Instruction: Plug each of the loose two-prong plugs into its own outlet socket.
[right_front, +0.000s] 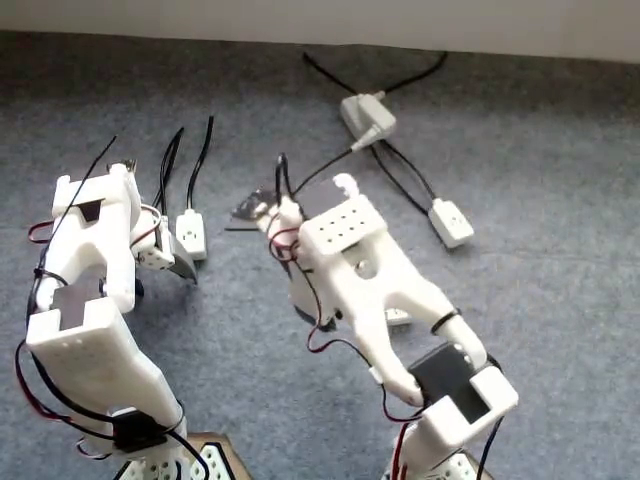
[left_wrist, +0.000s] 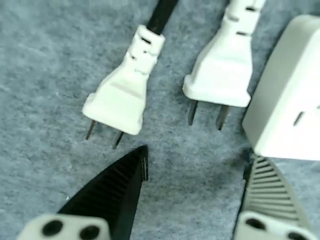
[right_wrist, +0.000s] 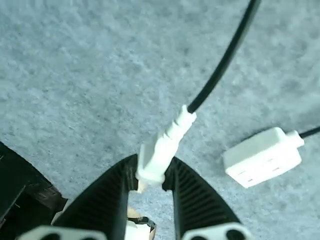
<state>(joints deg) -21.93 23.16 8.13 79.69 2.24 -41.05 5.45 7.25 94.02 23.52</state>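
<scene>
Clamping white plug (right_wrist: 161, 145), right tool (right_wrist: 151, 169).

Bright, even, diffuse light; only faint soft shadows on the carpet (right_front: 540, 150).

Bare tabletop (left_wrist: 190, 200) between the left pincer's (left_wrist: 199, 156) spread fingers; black-corded plug (left_wrist: 120, 100) and second plug (left_wrist: 222, 75) just ahead; outlet block (left_wrist: 285, 90) crowding one finger; open tabletop between right pincer's (right_wrist: 152, 172) held plug (right_wrist: 157, 152) and extension socket (right_wrist: 262, 156).
</scene>
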